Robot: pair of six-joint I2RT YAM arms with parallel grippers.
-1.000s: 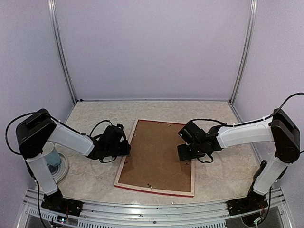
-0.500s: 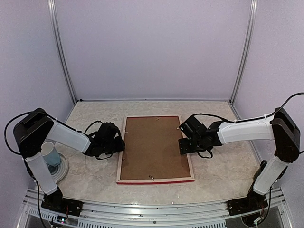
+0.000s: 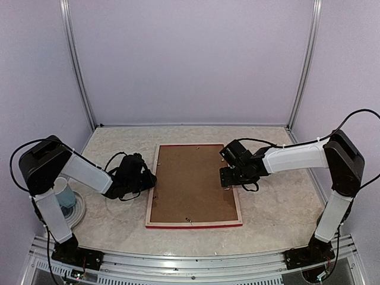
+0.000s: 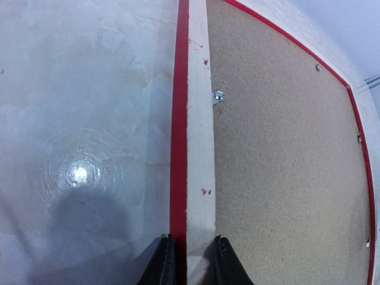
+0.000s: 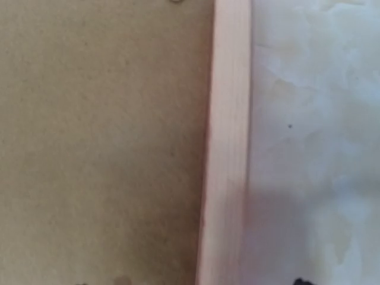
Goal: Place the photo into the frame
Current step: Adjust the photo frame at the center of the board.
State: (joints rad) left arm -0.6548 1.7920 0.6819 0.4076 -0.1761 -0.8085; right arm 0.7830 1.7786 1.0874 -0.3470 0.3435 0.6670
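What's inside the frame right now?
A brown backing board fills the frame, which lies face down. Anything under the board is covered and can't be seen.

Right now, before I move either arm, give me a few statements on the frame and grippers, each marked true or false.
The frame lies back-up, with the brown backing panel showing. True.
The photo rests on the backing panel. False: no photo shows in any view.
The left gripper grips the frame's left rail. True.
The right gripper is at the frame's near edge. False: it is at the right edge.
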